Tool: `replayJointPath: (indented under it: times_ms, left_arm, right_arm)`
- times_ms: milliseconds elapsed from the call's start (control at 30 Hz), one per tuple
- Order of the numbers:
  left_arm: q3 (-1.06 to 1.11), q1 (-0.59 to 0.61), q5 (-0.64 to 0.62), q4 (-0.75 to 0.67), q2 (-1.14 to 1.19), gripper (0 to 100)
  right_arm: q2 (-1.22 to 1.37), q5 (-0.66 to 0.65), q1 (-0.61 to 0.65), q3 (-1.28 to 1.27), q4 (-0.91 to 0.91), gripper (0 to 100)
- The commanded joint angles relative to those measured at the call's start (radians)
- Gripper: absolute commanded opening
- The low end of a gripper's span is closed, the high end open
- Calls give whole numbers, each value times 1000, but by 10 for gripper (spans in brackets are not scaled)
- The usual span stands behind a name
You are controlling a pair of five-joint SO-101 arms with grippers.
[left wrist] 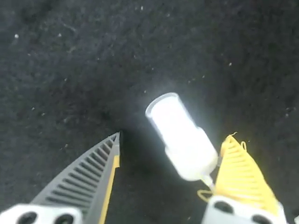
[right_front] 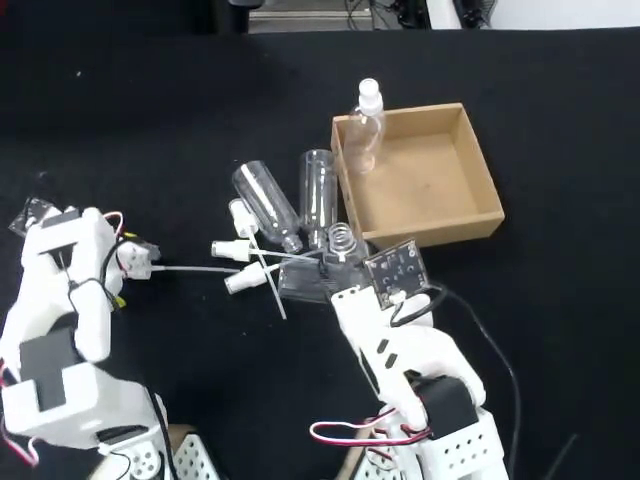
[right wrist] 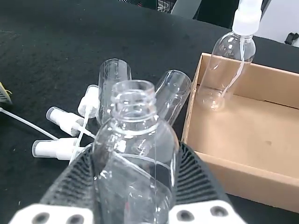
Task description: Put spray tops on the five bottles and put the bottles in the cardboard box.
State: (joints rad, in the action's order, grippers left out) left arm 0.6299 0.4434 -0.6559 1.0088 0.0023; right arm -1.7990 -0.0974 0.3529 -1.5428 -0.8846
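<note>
My right gripper (right wrist: 138, 154) is shut on a clear, topless bottle (right wrist: 134, 116); in the high view this bottle (right_front: 305, 280) lies at the gripper (right_front: 325, 272) near the box's front corner. My left gripper (left wrist: 174, 136) stands open around a white spray top (left wrist: 181, 140), which rests against the yellow finger (left wrist: 240, 172) and is apart from the grey finger (left wrist: 93, 179). Seen from above, that spray top (right_front: 135, 260) trails a long tube to the right. Two topless bottles (right_front: 268, 205) (right_front: 318, 188) lie beside the cardboard box (right_front: 480, 175). A capped bottle (right_front: 367, 128) stands in the box's corner.
Three loose spray tops (right_front: 240, 215) (right_front: 232, 249) (right_front: 245, 281) with thin tubes lie between the arms, left of the held bottle. The left arm's camera board sits at the far left. Black cloth (right_front: 560, 120) covers the table, and most of the box floor (right_front: 430, 185) is bare.
</note>
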Motion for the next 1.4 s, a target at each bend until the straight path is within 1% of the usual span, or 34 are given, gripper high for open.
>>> replayJointPath:
  times_ms: [0, 100, 200, 300, 400, 500, 600, 667, 733, 867, 967, 1067, 1100, 1167, 1233, 1367]
  left_arm:
    - [-77, -16, -12, -9, 26, 302]
    - [-90, -13, 3, -9, 34, 178]
    - [-105, -13, 80, -11, 31, 25]
    - [-139, -7, 126, -14, 31, 64]
    - [-211, 25, 201, -14, 31, 64]
    - [-294, 64, 316, -15, 37, 64]
    - [-344, 77, 457, -17, 43, 71]
    - [-369, 97, 529, -17, 43, 101]
    - [-403, 150, 574, -29, 41, 161]
    - [-410, 305, 647, -112, 43, 269]
    - [-406, 397, 761, -140, 43, 282]
    - [-404, 444, 867, -138, 38, 282]
    - [-401, 450, 884, -138, 35, 282]
    - [-401, 450, 870, -132, 35, 282]
    - [-414, 433, 816, -78, 37, 282]
    - [-475, 354, 701, 54, 43, 284]
  right_arm:
    - [-91, 2, 9, 2, -9, 11]
    - [-91, 2, 9, 2, -9, 11]
    - [-91, 2, 9, 2, -9, 11]
    - [-91, 2, 9, 2, -9, 11]
    - [-91, 2, 9, 2, -9, 11]
    - [-91, 2, 9, 2, -9, 11]
    - [-91, 2, 9, 2, -9, 11]
    - [-91, 2, 9, 2, -9, 11]
    - [-91, 2, 8, 2, -9, 11]
    - [-91, 2, 8, 2, -11, 11]
    - [-91, 2, 11, 2, -11, 11]
    - [-91, 2, 11, 2, -11, 11]
    - [-91, 2, 11, 2, -11, 11]
    - [-91, 2, 11, 2, -11, 11]
    - [-91, 2, 11, 2, -11, 11]
    - [-91, 2, 11, 1, -11, 11]
